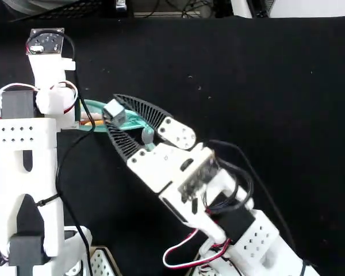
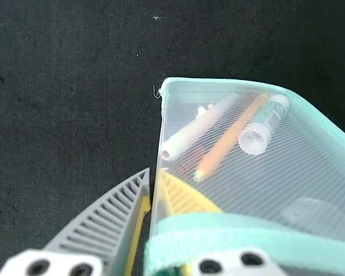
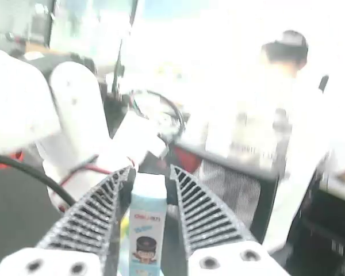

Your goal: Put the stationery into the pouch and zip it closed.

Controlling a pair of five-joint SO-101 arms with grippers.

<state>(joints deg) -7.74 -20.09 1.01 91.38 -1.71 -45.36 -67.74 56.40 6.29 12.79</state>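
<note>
Pinching the eraser [image 1: 114, 112] in the right jaws, long axis across them, just over the pouch [image 2: 276, 178] mouth left of centre; clamping pouch rim in left jaws.

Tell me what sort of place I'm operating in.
Probably a robotics lab bench: a black-covered table, two white arms with bare wiring, the left gripper holding the pouch and the right gripper a small box, and loose cables along the table's far edge.

Black table [image 1: 287, 86] — matte; faintly speckled
</note>
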